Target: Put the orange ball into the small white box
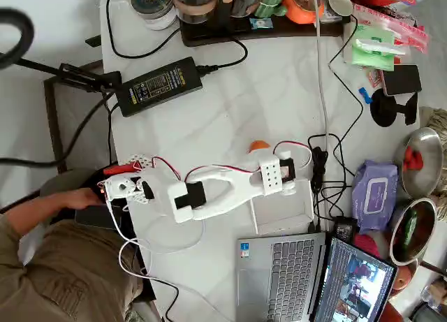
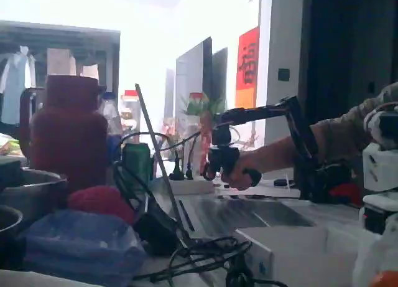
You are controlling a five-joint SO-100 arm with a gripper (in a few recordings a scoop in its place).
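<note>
**White arm reaching over the small white box, orange ball beside it**

Looking down from the overhead view, we see the white robot arm stretched from left to right across a pale marble-patterned table. Its gripper sits above the upper edge of the small white box, which lies just above an open laptop. We cannot tell whether the jaws are apart or closed, since the arm's own body hides them. The orange ball peeks out on the table at the upper left of the gripper, near the box but outside it. A purple wet-wipes packet lies to the right. A black power adapter rests further up the table. In the fixed view the box shows as a low white block in the foreground.
</note>
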